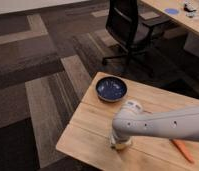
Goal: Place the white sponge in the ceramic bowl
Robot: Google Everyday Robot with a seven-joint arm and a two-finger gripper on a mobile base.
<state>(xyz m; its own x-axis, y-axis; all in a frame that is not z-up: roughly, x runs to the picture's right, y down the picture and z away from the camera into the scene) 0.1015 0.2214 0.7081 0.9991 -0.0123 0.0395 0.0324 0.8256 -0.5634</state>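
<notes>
Presently: gripper down on the table, bowl beyond it

Item one, gripper (121, 145). It points downward at the wooden table (93, 132), close to the near edge, at the end of a pale grey arm (165, 124) that reaches in from the right. Its fingers are apart. A small off-white shape shows at the tips, likely the sponge (123, 145), though the wrist hides most of it; whether it is truly pinched cannot be told.

Item two, bowl (111, 89). Round, shallow, glossy dark blue, faintly speckled inside. It sits on the table beyond the gripper and a little to its left, apart from it, near the far left corner. It looks to hold nothing.

Item three, orange stick (183, 150). It lies flat on the table to the right of the gripper, well apart, half tucked under the arm and angled toward the near edge.

Item four, office chair (127, 27). Black, on a wheeled base, it stands on the floor far beyond the bowl.

Item five, carpet (40, 80). Dark with paler bands, it runs to the left of the gripper and below the table edge.

Item six, second desk (185, 17). Pale wood, far beyond and right of the gripper, with a blue disc (171, 10) on it.
</notes>
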